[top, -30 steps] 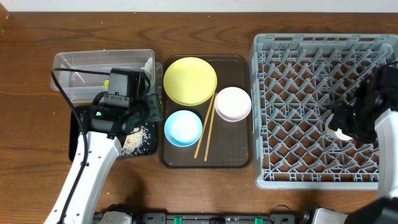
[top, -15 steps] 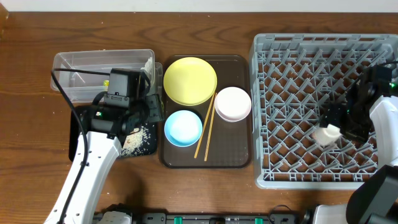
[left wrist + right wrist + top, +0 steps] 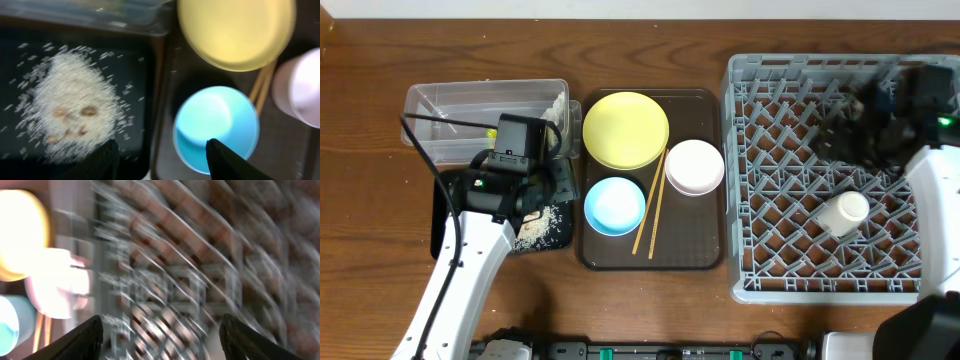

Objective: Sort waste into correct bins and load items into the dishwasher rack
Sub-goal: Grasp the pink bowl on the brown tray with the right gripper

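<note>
**Cup lies in the rack, my right gripper wide above the pegs**

The white cup [image 3: 843, 212] lies on its side among the pegs in the near middle part of the grey rack [image 3: 820, 64], inside its walls. My right gripper [image 3: 161, 330], spread and holding nothing, hangs over the rack's far half, apart from the cup. My left gripper [image 3: 161, 152], also spread and empty, hovers where the black tray [image 3: 135, 60] of rice [image 3: 75, 115] meets the brown tray [image 3: 700, 240], with the blue bowl [image 3: 614, 204] just right. A strip of counter [image 3: 726, 180] separates the brown tray from the rack.
</note>
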Robot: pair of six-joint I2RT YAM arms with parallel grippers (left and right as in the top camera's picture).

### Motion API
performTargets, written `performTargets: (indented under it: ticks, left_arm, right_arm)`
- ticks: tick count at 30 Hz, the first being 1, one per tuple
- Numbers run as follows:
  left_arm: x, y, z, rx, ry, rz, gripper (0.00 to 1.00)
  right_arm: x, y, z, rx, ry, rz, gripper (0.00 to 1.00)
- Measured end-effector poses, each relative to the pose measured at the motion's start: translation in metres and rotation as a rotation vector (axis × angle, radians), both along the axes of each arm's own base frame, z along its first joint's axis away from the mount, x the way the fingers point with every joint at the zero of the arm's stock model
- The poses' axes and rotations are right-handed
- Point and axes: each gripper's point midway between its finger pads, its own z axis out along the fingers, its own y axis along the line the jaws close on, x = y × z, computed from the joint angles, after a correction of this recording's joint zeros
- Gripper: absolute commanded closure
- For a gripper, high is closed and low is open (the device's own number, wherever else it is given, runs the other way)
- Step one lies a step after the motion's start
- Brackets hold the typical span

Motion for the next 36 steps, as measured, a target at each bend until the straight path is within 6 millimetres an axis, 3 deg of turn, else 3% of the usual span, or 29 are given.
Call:
performTargets:
  ticks: [4,7,12,18,23,27,32,36]
  left_arm:
    - [-0.003,0.008,-0.002,0.024,0.014,0.055,0.41]
    - [-0.003,0.010,-0.002,0.031,0.015,0.072,0.40]
    - [-0.003,0.012,-0.002,0.034,0.014,0.088,0.41]
    - [-0.003,0.013,-0.002,0.040,0.013,0.091,0.40]
    - [-0.003,0.013,-0.002,0.040,0.013,0.091,0.41]
    - [-0.003,0.013,-0.002,0.040,0.013,0.091,0.40]
    - [-0.003,0.013,-0.002,0.040,0.013,0.091,0.40]
    - [-0.003,0.013,-0.002,0.040,0.013,0.091,0.40]
  right_arm:
    - [0.011,0.072,0.014,-0.028,-0.138,0.298,0.28]
    - [0.014,0.114,0.021,-0.065,-0.226,0.464,0.28]
    - [0.016,0.162,0.011,-0.140,-0.298,0.656,0.28]
    - [0.029,0.188,-0.042,-0.210,-0.259,0.780,0.29]
    - [0.035,0.198,-0.087,-0.234,-0.199,0.836,0.30]
    - [0.029,0.206,-0.120,-0.247,-0.138,0.887,0.35]
    - [0.020,0.211,-0.143,-0.275,-0.088,0.933,0.43]
    - [0.016,0.209,-0.149,-0.292,-0.062,0.940,0.55]
